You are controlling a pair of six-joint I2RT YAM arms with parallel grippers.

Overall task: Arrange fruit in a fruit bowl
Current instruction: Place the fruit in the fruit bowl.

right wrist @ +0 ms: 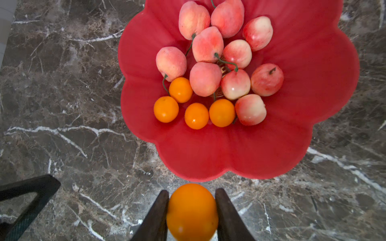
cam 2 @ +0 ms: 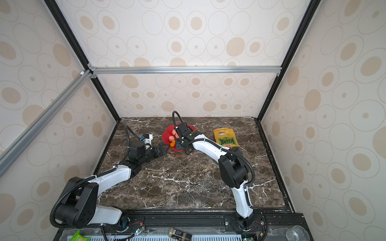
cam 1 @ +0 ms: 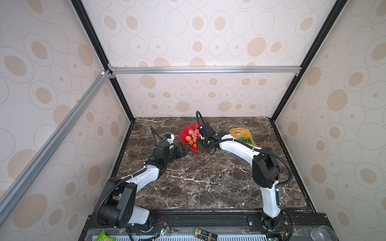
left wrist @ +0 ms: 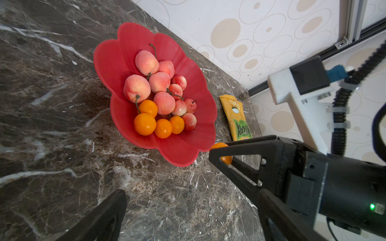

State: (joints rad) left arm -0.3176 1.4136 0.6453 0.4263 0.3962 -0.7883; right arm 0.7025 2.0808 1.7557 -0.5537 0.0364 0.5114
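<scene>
The red flower-shaped fruit bowl (right wrist: 250, 158) stands on the marble table at the back middle, seen also in both top views (cam 1: 184, 133) (cam 2: 166, 135). Inside lie several pink-red fruit (right wrist: 205, 79) and several orange fruit (right wrist: 196, 115). My right gripper (right wrist: 192, 191) is shut on one more orange fruit (right wrist: 192, 210), just outside the bowl's near rim and above the table. From the left wrist view this held fruit (left wrist: 218, 145) shows partly behind a finger (left wrist: 240, 150). My left gripper (left wrist: 192, 198) is open and holds nothing, low over the table beside the bowl's front left.
A yellow-green snack bag (cam 1: 242, 135) lies flat to the right of the bowl, near the back wall. The two grippers are close together in front of the bowl. On the front ledge are a dark bottle (cam 1: 205, 232), a green packet (cam 1: 104, 235) and a clear cup (cam 1: 322, 232).
</scene>
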